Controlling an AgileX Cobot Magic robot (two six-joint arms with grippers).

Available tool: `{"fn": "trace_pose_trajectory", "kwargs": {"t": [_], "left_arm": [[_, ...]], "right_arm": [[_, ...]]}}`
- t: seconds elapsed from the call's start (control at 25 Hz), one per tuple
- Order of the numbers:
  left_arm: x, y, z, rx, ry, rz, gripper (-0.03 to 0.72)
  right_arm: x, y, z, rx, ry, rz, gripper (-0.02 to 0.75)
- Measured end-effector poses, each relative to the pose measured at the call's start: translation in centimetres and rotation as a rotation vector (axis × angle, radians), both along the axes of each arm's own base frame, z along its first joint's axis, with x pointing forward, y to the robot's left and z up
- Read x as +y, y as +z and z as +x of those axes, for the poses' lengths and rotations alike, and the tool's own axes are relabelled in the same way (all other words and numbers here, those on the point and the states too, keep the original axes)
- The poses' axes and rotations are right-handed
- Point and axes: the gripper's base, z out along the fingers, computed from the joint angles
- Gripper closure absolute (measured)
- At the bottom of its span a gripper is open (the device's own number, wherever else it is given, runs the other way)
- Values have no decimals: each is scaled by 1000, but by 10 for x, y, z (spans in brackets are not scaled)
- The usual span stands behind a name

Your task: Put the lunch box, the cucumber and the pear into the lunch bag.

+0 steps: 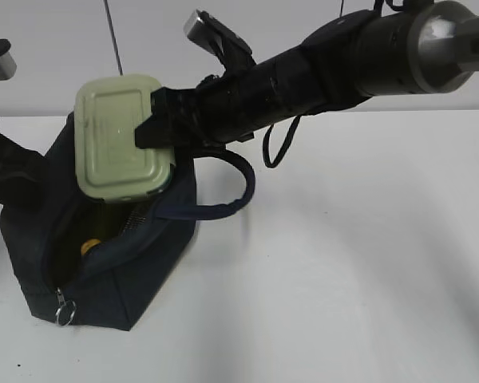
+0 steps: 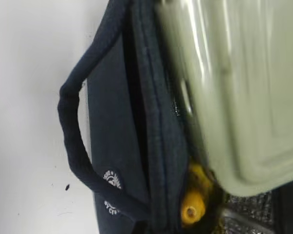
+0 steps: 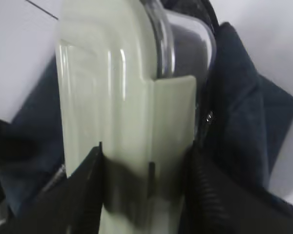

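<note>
The navy lunch bag (image 1: 120, 279) stands open-topped at the left of the white table. Over its mouth my right gripper (image 1: 156, 128) is shut on the lunch box (image 1: 120, 136), clamping the sage-green lid's clip side (image 3: 145, 161), with the box tilted on edge and its lower end entering the opening. The yellow pear (image 1: 90, 246) lies inside the bag, seen past the rim (image 2: 193, 207). The cucumber is hidden. My left arm (image 1: 4, 163) meets the bag's left rim; its jaws do not show, and the rim fabric (image 2: 161, 161) runs down to where they sit.
One loop handle (image 1: 231, 199) hangs out to the right of the bag, the other (image 2: 71, 141) hangs out to the left. A metal ring pull (image 1: 65, 309) dangles at the bag's front corner. White table (image 1: 343, 263) stretches to the right.
</note>
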Motion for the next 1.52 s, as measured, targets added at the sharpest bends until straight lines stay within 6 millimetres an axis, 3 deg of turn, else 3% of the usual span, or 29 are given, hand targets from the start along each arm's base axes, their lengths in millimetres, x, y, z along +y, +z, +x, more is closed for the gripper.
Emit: {"fn": "trace_pose_trajectory", "kwargs": {"t": [0.28, 0.48, 0.8, 0.96, 1.12, 1.52], "left_arm": [[0, 1, 2, -15, 29, -16, 683], [-2, 2, 3, -22, 40, -37, 683], [-3, 2, 3, -21, 46, -51, 683], [-3, 2, 3, -21, 46, -51, 683], [-3, 2, 3, -19, 45, -51, 683], [-3, 2, 3, -18, 46, -53, 683]], "right_arm": [[-9, -18, -11, 109, 72, -215, 405], [-8, -16, -11, 137, 47, -200, 405], [28, -20, -5, 151, 82, -154, 405], [38, -16, -3, 134, 135, -149, 402], [39, -10, -3, 108, 178, -173, 319], [40, 33, 0, 27, 246, -271, 278]]}}
